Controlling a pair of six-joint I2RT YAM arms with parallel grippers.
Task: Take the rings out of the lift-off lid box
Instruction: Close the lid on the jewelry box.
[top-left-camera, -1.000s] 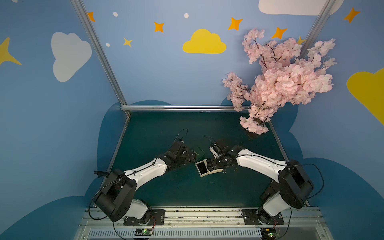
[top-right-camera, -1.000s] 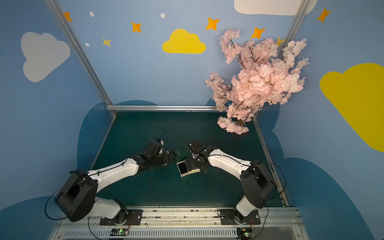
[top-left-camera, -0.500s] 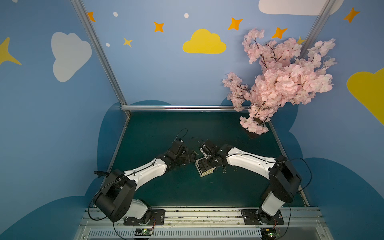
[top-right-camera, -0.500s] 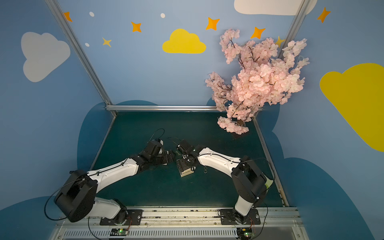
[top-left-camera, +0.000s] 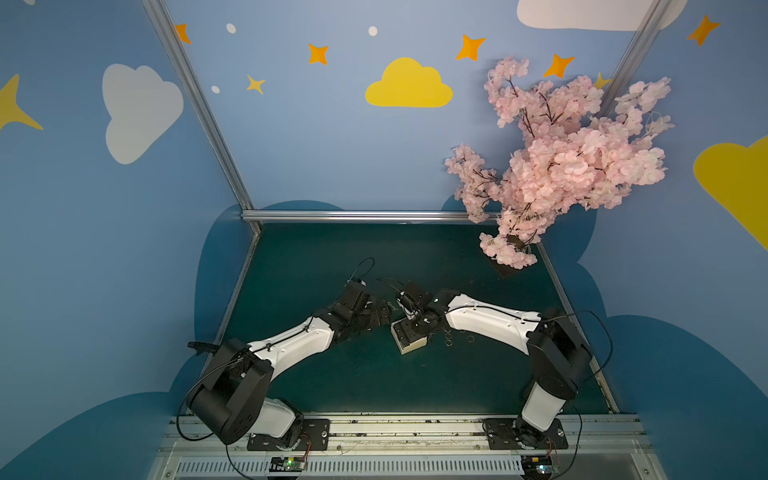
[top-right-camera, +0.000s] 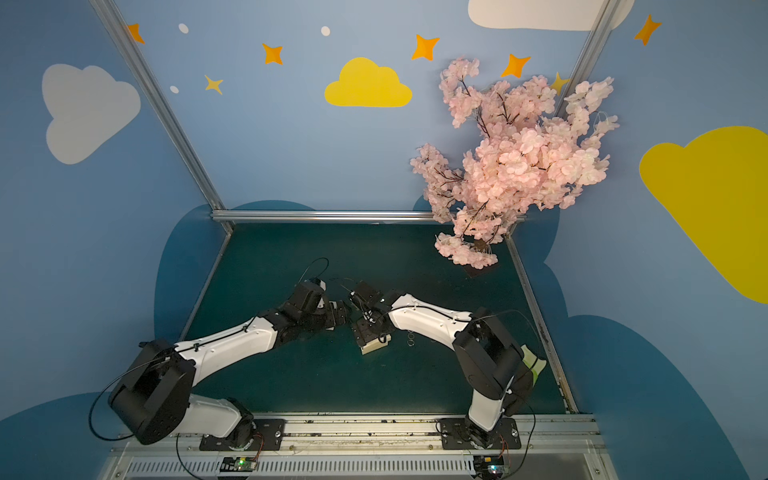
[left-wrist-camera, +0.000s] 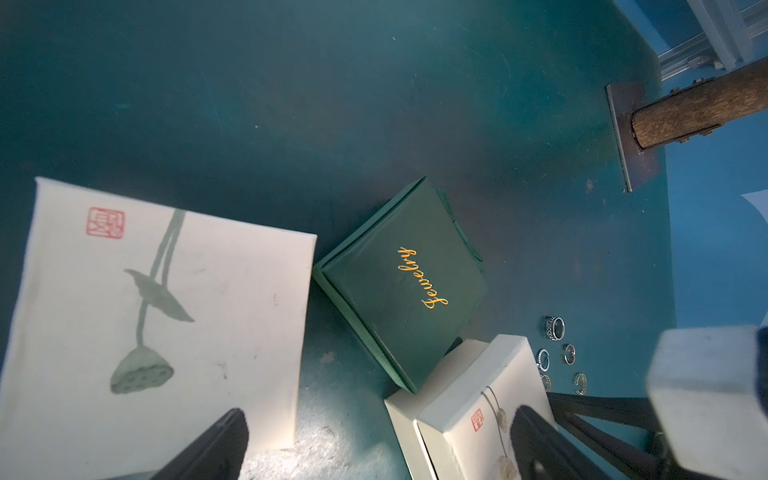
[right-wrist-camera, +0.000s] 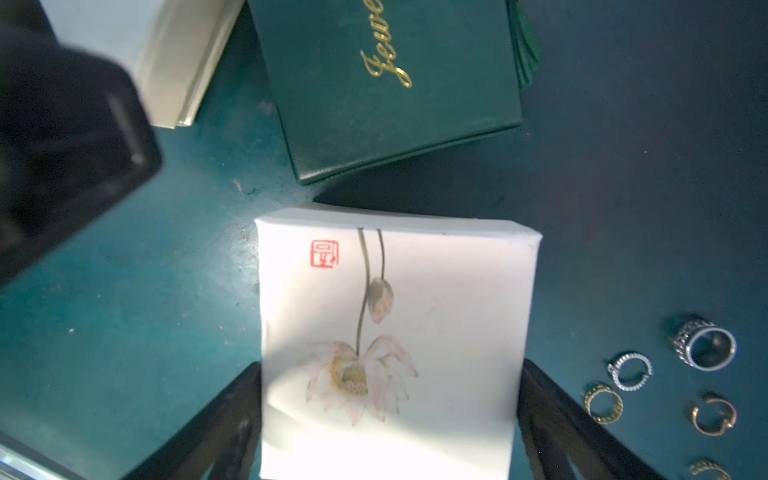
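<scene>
Five rings (right-wrist-camera: 629, 370) lie loose on the mat (right-wrist-camera: 124, 332), just beside the white box (right-wrist-camera: 390, 332) and so already outside it. Within the last second the right gripper (right-wrist-camera: 388, 368) has swung from beside that box to directly above it. Its jaws stand wide, one at each side of the lid, with no grip visible yet. Lifting the lid, to check for remaining rings, is probably next. The left gripper (left-wrist-camera: 380, 411), on the white box's far side from the rings, is spread fully and empty. A green box (right-wrist-camera: 390, 83) sits just beside the white box.

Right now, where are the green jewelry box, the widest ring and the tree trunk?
Green jewelry box (left-wrist-camera: 401, 286): left wrist view, lid centre.
Widest ring (right-wrist-camera: 705, 348): right wrist view, band.
Tree trunk (left-wrist-camera: 702, 112): left wrist view, bark.
</scene>
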